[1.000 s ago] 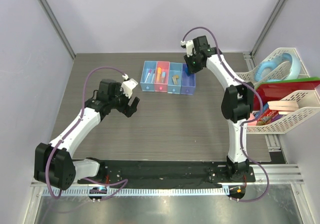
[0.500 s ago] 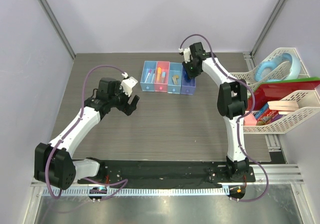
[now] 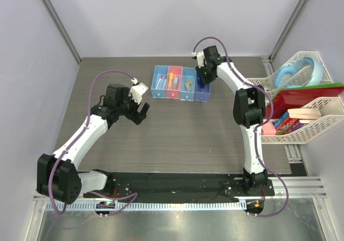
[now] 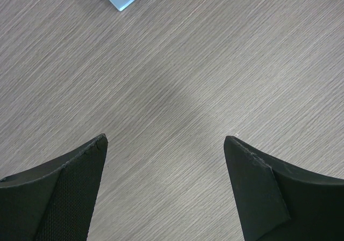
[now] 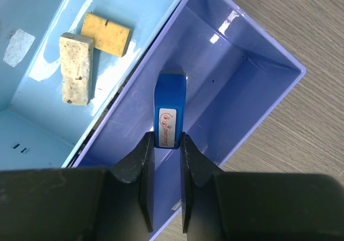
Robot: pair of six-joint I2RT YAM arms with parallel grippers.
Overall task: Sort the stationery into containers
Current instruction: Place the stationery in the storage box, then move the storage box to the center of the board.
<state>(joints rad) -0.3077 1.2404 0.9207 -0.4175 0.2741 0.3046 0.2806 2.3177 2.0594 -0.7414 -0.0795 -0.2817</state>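
R gripper (image 5: 164,140) clamps the small blue block (image 5: 170,109), held upright inside the purple box (image 5: 252,85) at the right end of the container row (image 3: 173,95); contact with the box floor is unclear. Two erasers (image 5: 75,69) lie in the adjacent light blue box (image 5: 43,117). L gripper (image 4: 165,140) has its jaws spread and empty, above the table (image 4: 215,63).

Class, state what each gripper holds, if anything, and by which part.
The right gripper pinches the small blue block by one end. The left gripper holds nothing.

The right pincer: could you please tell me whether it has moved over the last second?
Yes; the right pincer came down toward the purple box, clamping the small blue block.
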